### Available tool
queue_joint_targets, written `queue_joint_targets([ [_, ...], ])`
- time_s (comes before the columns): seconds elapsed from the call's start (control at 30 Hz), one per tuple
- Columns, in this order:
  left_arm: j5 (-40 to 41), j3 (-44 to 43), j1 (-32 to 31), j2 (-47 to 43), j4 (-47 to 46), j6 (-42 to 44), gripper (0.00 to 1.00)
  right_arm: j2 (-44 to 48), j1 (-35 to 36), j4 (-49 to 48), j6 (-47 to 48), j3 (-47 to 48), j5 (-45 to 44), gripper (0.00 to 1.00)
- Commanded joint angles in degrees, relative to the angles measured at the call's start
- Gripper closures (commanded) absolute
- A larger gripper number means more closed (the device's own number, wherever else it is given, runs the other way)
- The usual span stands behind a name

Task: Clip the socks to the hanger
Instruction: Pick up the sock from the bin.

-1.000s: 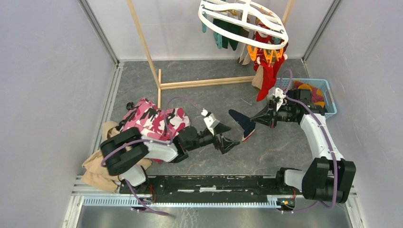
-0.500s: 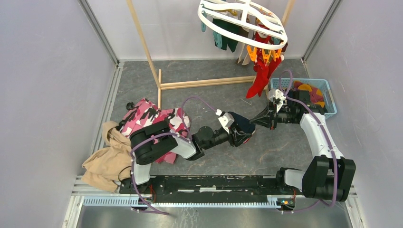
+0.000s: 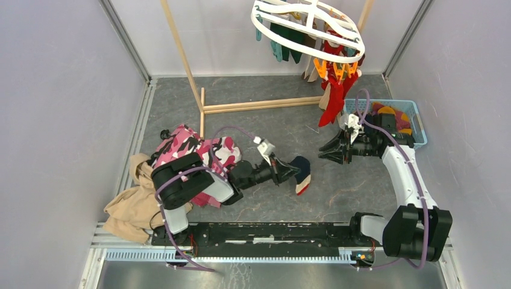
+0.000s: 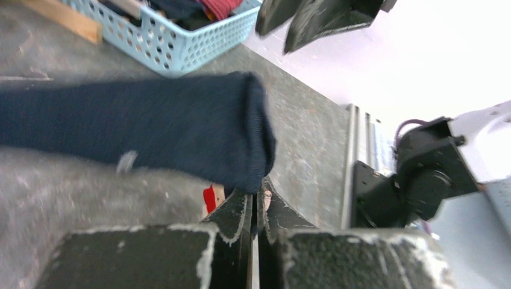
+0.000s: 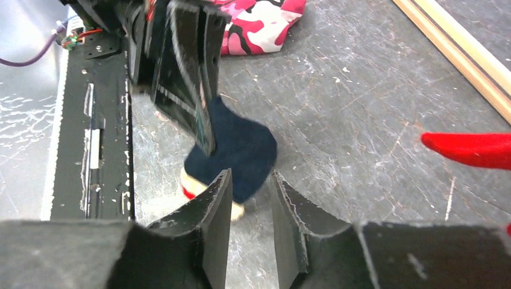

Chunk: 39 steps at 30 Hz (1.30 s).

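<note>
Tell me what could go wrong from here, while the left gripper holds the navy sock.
1. The left gripper pinches the navy sock only near its edge, so it might slip out during the lift.
2. The red socks hang at the near side of the hanger and appear close to the right gripper, whose jaws stand apart. A rising arm may knock them loose.

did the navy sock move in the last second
Yes. In the top view the navy sock has shifted left and slightly nearer, away from the basket, and it is now held by the left claw.
</note>
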State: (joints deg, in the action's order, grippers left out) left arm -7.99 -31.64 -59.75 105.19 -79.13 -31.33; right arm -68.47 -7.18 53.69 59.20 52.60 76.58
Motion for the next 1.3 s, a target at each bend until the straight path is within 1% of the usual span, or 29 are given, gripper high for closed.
queue_joint_targets([
  [0.0, -10.59, 3.39, 7.62, -5.06, -3.55, -24.67, 0.98, 3.22, 0.15, -1.83, 1.19, 3.55, -4.97, 0.62],
  [0.1, -18.14, 5.08, 12.38, -5.21, -4.66, -37.39, 0.98, 6.14, 0.15, -5.01, 1.27, 3.67, -9.79, 0.47],
  [0.13, -20.3, 5.54, 13.57, -4.91, -5.84, -42.65, 0.98, 7.36, 0.21, -5.45, 2.8, 3.73, -11.25, 0.4],
  [0.17, -21.14, 6.07, 14.72, -4.75, -7.4, -45.33, 0.98, 8.26, 0.15, -5.09, 5.21, 3.65, -11.9, 0.33],
  [0.23, -22.76, 7.08, 16.52, -3.52, -11.39, -53.72, 0.98, 10.21, 0.4, -2.3, 13.58, 3.44, -11.69, 0.12],
  [0.27, -23.43, 7.25, 17.3, -2.83, -13.69, -56.83, 0.98, 10.75, 0.62, 1.3, 20.67, 3.31, -10.9, 0.04],
  [0.3, -23.93, 7.17, 17.9, -2.07, -15.53, -58.78, 0.98, 11.18, 0.83, 5.6, 28.7, 3.07, -9.47, 0.02],
  [0.33, -24.76, 6.87, 18.46, -1.37, -16.94, -62.31, 0.98, 11.54, 1.0, 11.22, 40.66, 2.38, -7.84, 0.02],
  [0.37, -25.22, 6.44, 18.84, -0.7, -18.2, -64.39, 0.98, 11.88, 1.09, 14.48, 49.16, 1.21, -6.38, 0.02],
  [0.4, -25.58, 5.97, 19.17, 0.05, -19.37, -66.15, 0.98, 12.1, 1.47, 15.64, 52.47, 0.15, -4.7, 0.02],
  [0.43, -25.89, 5.38, 19.32, 0.56, -20.29, -67.57, 0.98, 12.28, 2.27, 14.86, 53.13, -0.8, -3.69, 0.02],
  [0.5, -26.42, 4.14, 19.41, 1.18, -20.43, -68.65, 0.98, 11.77, 4.59, 11.86, 50.84, -1.75, -3.73, 0.02],
  [0.57, -26.59, 3.18, 19.45, 1.25, -20.39, -69.13, 0.98, 11.03, 6.63, 6.65, 44.81, -2.61, -4.22, 0.02],
  [0.63, -26.51, 2.6, 19.49, 1.2, -20.43, -69.48, 0.98, 10.77, 9.69, 1.25, 39.99, -3.93, -6.23, 0.06],
  [0.7, -26.08, 2.22, 19.49, 1.19, -20.43, -70.17, 0.98, 12.01, 12.21, -6.43, 33.21, -6.29, -9.23, 0.08],
  [0.73, -25.77, 2.13, 19.49, 1.22, -20.43, -70.59, 0.98, 13.05, 13.91, -11.28, 28.18, -8.05, -11.49, 0.09],
  [0.77, -25.5, 1.99, 19.49, 1.2, -20.39, -71.0, 0.98, 14.51, 16.34, -18.28, 21.68, -9.86, -15.57, 0.1],
  [0.8, -25.35, 1.77, 19.45, 1.12, -20.39, -71.31, 0.98, 15.18, 18.44, -23.56, 16.51, -11.56, -19.17, 0.12],
  [0.9, -25.28, 0.92, 19.4, 1.15, -20.44, -72.21, 0.98, 12.83, 22.51, -28.48, 8.07, -11.08, -24.81, 0.26],
  [0.97, -25.28, 0.46, 19.4, 0.95, -20.39, -72.46, 0.98, 12.95, 24.38, -35.21, 0.04, -13.03, -27.64, 0.3],
  [1.0, -25.13, 0.46, 19.4, 0.86, -20.44, -72.52, 0.98, 12.93, 25.29, -36.82, -1.86, -13.49, -28.6, 0.32],
  [1.07, -24.87, 0.44, 19.45, 0.44, -20.39, -72.56, 0.98, 12.29, 26.51, -37.0, -3.6, -13.66, -29.92, 0.37],
  [1.17, -24.74, 0.31, 19.41, -0.42, -20.36, -72.57, 0.98, 11.61, 26.52, -36.77, -3.49, -14.67, -30.99, 0.43],
  [1.27, -24.79, 0.13, 19.4, -1.34, -20.36, -72.79, 0.98, 12.18, 26.53, -39.16, -2.86, -16.93, -33.88, 0.46],
])
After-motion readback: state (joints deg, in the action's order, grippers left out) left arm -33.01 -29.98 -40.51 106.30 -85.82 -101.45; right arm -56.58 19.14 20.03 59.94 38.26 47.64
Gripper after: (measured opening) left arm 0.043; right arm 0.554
